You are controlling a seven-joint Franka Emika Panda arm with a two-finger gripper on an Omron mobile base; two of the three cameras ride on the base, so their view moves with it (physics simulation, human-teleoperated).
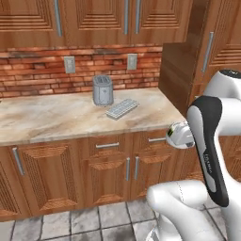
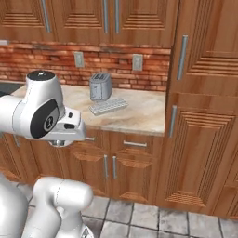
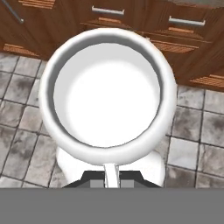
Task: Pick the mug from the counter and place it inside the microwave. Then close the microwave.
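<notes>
Above grey floor tiles (image 3: pixel 26 144), held mug (image 3: pixel 107 94) faces mouth-up toward camera

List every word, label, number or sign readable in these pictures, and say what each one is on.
No text can be read here.
White robot arm: a small line of light lettering runs along its black side panel, too small and blurred to read.
Grey metal toaster, flat grey ridged tray, grey wall outlets: no markings visible.
Small white mug held in the shut claw: plain, no print.
</notes>
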